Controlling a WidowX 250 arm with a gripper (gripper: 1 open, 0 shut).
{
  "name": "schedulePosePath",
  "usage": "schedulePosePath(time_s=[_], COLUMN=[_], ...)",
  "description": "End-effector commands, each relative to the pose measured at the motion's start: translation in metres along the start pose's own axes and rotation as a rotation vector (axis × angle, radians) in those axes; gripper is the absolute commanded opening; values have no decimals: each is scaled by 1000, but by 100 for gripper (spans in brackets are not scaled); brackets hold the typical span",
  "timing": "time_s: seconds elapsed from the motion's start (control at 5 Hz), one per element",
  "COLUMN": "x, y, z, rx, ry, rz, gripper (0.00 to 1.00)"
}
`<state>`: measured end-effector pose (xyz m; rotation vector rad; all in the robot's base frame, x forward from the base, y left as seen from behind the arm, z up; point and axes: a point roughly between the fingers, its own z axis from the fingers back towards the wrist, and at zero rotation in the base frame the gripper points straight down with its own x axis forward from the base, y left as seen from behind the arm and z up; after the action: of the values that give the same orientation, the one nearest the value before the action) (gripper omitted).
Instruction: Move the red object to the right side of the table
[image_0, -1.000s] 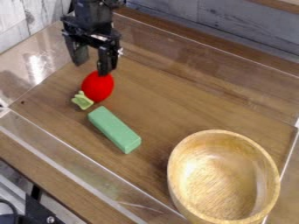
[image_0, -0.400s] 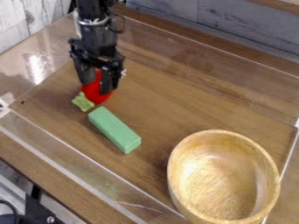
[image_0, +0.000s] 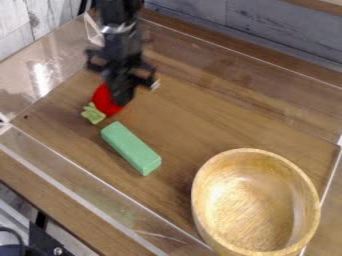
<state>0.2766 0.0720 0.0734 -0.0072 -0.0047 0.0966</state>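
A second ago the hand (image_0: 124, 88) hung spread above the red toy fruit (image_0: 103, 98); since then it has dropped over the fruit and its fingers have drawn in, so that it now looks to be pinching the fruit from above, though blur hides the contact itself. I judge the grasp to be just made and the carry not begun; the fruit sits low at the far left of the bench (image_0: 227, 110), not visibly lifted, so all of the way across to the right is left to do. The fruit is small, round and bright red; its right half is hidden behind the dark fingers; a yellow-green leafy tip (image_0: 92, 114) shows at its lower left. The green block (image_0: 131, 148) lies just beside it, nearer the camera; the wooden bowl (image_0: 254, 205) fills the near right corner, so the drop spot probably lies beyond it.
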Motion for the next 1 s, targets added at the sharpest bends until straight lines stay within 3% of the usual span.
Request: schedulePosePath(time_s=[0.0, 0.2, 0.4, 0.6, 0.8], x=[14, 24, 24, 15, 3], y=[-43, -59, -45, -33, -23], z=[22, 37, 47, 30, 22], rx=[-4, 6, 15, 24, 37], ry=[-72, -89, -88, -61, -73], rz=[-4, -47, -67, -40, -12], gripper=[0, 0, 100, 100, 100])
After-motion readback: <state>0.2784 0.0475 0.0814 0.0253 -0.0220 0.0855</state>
